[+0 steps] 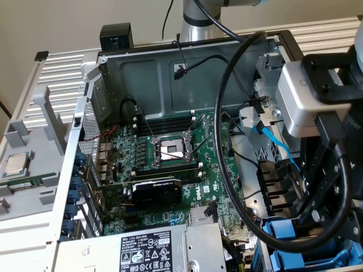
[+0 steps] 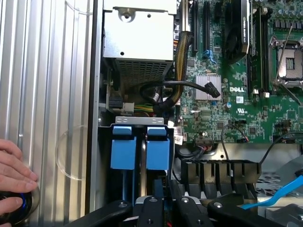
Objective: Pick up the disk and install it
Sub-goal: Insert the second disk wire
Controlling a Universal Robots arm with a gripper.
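Clearly, in the exterior view the arm's wrist camera (image 1: 317,96) hangs over the open computer case (image 1: 187,62), at the exterior view's right, above the blue carriers (image 1: 283,238) in the drive bays. On the wrist view, the gripper (image 2: 165,208) has its fingers (image 2: 150,206) nearly together over two blue carriers. I cannot tell where the disk is. A hand (image 2: 14,165) rests beside the case.
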